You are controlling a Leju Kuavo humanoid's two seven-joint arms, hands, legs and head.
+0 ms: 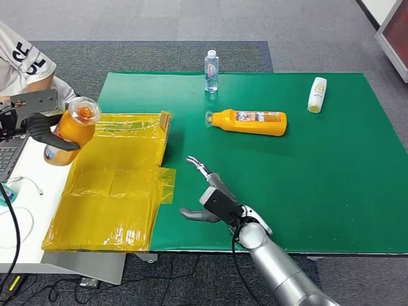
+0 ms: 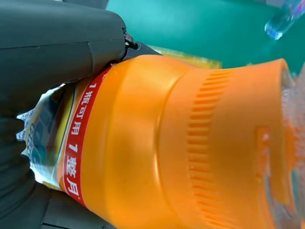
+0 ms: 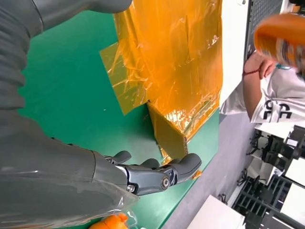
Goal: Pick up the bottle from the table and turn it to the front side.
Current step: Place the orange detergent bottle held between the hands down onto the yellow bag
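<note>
An orange bottle [image 1: 69, 134] is gripped by the left robot hand [image 1: 46, 131] at the left edge of the head view, held above the boundary between the white surface [image 1: 34, 207] and the yellow film-wrapped flat box [image 1: 115, 185]. The bottle is tilted, its clear-capped end turned up and toward the camera. In the left wrist view the orange body [image 2: 154, 143] is seen close up, with a red label band bearing white characters; dark fingers [image 2: 61, 43] are wrapped around the labelled part.

The right robot hand [image 1: 211, 197] is seen over the near part of the green worktop [image 1: 336, 191], fingers spread apart and nothing held; in the right wrist view the fingers [image 3: 158, 174] are extended above the green mat.

A second orange bottle [image 1: 248, 122] is lying on its side mid-worktop, clear cap pointing left. A small clear water bottle [image 1: 211, 71] is standing upright at the far edge. A small white bottle [image 1: 317, 94] is lying toward the far right. A person in a white shirt [image 1: 19, 60] is noted at the upper left, behind a laptop [image 1: 9, 156].
</note>
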